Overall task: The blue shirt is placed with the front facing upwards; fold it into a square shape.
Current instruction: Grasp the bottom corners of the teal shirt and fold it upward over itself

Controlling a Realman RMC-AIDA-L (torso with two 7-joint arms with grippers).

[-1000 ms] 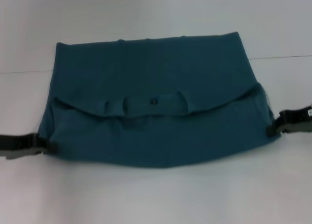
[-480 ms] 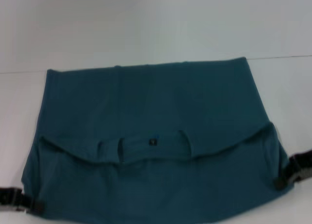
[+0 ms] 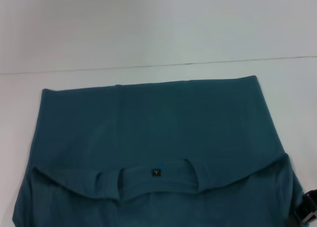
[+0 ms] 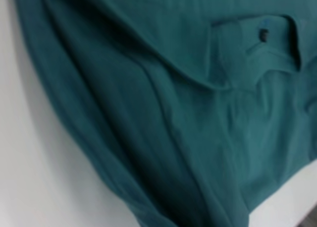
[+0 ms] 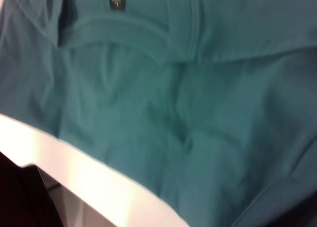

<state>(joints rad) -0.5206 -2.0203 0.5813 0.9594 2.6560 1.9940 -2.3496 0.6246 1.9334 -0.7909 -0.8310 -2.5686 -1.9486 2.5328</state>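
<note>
Teal blue shirt (image 3: 148, 123) folded on white table (image 3: 148, 29), small black collar label (image 3: 156, 172) unreadable

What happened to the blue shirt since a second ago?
The blue shirt slid toward the robot, its near edge now out of the head view. The left gripper went out of view with it; only the right gripper shows, at the shirt's right corner. The fold and the black label look unchanged.
</note>
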